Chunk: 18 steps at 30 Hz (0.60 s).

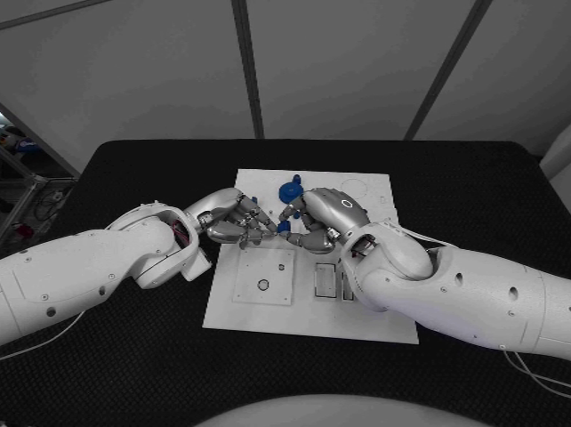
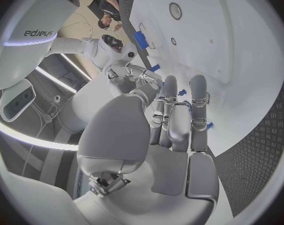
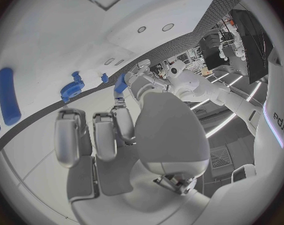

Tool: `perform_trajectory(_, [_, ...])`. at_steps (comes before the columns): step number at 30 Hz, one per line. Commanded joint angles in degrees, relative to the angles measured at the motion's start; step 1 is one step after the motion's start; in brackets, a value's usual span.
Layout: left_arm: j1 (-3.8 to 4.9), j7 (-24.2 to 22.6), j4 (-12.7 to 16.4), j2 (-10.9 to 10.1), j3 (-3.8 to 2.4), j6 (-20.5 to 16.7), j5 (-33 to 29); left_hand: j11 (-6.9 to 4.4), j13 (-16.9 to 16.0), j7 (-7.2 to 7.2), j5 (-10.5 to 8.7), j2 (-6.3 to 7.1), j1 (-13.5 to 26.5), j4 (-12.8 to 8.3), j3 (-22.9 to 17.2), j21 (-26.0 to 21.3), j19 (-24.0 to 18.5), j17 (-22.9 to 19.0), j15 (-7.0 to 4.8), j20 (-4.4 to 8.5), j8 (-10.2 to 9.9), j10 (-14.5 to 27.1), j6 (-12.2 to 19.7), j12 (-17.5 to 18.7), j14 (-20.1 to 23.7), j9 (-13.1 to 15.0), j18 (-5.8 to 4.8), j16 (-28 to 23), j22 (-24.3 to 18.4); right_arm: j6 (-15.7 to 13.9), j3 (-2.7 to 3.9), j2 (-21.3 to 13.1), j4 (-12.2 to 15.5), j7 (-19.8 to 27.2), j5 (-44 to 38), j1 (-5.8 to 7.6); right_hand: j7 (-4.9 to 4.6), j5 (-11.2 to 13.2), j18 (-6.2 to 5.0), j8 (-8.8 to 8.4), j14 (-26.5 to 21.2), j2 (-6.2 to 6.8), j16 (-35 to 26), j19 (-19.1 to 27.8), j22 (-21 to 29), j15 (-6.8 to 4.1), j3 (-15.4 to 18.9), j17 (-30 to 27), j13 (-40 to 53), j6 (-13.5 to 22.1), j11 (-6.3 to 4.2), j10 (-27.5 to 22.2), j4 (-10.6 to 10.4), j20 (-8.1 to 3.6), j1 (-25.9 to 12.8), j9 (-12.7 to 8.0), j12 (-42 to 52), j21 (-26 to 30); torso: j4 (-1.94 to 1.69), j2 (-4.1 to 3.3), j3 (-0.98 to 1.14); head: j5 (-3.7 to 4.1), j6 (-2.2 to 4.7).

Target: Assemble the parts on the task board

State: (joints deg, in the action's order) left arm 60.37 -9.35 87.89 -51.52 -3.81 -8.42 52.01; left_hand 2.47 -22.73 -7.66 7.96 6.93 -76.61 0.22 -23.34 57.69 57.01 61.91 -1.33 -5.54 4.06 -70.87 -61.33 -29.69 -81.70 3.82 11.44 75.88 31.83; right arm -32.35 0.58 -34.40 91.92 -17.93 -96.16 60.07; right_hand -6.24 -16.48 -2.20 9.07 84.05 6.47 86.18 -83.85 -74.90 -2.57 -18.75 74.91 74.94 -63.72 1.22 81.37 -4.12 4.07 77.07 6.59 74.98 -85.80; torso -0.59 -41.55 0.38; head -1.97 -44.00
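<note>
Blue part (image 1: 283, 225) pinched between left robot hand (image 1: 229, 220) and right robot hand (image 1: 322, 219); board (image 1: 363, 307) white.

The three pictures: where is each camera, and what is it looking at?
Head view: on the robot's head, looking down at the white board; both arms come in, left hand and right hand meeting.
Left wrist view: behind the left hand, facing the board.
Right wrist view: behind the right hand, facing the board.
All three share the board.
</note>
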Motion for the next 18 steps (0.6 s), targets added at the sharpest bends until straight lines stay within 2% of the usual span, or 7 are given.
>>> perform_trajectory(1, [0.01,0.2,0.1,0.1,-0.01,0.4,0.4,0.01,-0.1,-0.06,-0.16,-0.51,0.2,-0.1,-0.4,0.3,0.1,0.1,0.09,0.41,-0.3,0.3,-0.2,-0.3,-0.2,-0.1,-0.94,0.3,0.1,-1.0,0.08,0.3,0.2,1.1,-0.1,0.13,0.94,-0.3,0.50,0.31,4.7,-0.54,0.2,-1.4,-8.6,-0.35,-0.3,9.6,1.3,-1.4,-0.49,-0.1,0.0,-0.44,-0.2,0.9,-0.3,-0.3,0.00,-0.03,0.00,0.00,0.00])
perform_trajectory(18, [0.01,-0.1,0.2,0.1,-0.01,0.0,0.4,0.02,-0.1,-0.07,-0.19,-0.46,0.2,-0.1,-0.5,0.3,0.0,0.0,0.10,0.40,-0.4,0.3,-0.2,-0.3,-0.1,-0.1,-0.94,0.3,0.1,0.2,0.07,1.2,-0.3,1.6,0.6,0.16,1.02,-0.3,0.50,0.41,4.7,-0.55,0.1,-1.4,-8.6,-0.40,-0.3,9.6,1.2,-1.5,-0.55,-0.1,0.0,-0.47,-0.2,1.0,-0.4,-0.3,0.03,0.02,0.01,-0.11,-0.19])
